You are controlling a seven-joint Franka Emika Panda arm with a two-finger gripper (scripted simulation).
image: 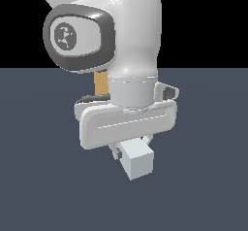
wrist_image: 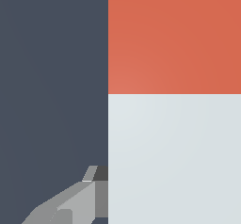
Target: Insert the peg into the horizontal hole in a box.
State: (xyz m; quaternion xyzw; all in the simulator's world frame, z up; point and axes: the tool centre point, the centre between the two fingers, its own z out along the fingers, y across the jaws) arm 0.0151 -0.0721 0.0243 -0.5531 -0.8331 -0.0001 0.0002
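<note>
Exterior view: the white Panda arm (image: 131, 41) fills the middle of the frame, its wrist pointing down over a flat slate-blue floor (image: 43, 191) that runs to a straight horizon; above that line the background is plain black. No walls, furniture or markings show on the surface. The gripper (image: 133, 152) hangs below the broad white hand body, and the light grey-white end of the peg (image: 137, 160) juts out from under it toward 5 o'clock, square end face turned to the camera. The jaws are clenched on the peg, with a dark finger (image: 117, 152) pressed to the bar's side at about 9 o'clock of the end face; the other finger is hidden behind the bar. A narrow strip of the tan box (image: 100, 83) shows behind the arm, at roughly 11 o'clock from the gripper, between the round joint housing and the wrist; most of the box is covered and the hole cannot be seen. Wrist view: the peg fills the frame's 12-to-6 o'clock half, orange-red part (wrist_image: 174, 37) meeting the grey-white part (wrist_image: 174, 159) at a clean straight seam. One grey finger (wrist_image: 77, 199) touches the pale part's edge near 7 o'clock. The rest is bare slate-blue floor (wrist_image: 52, 77).
</note>
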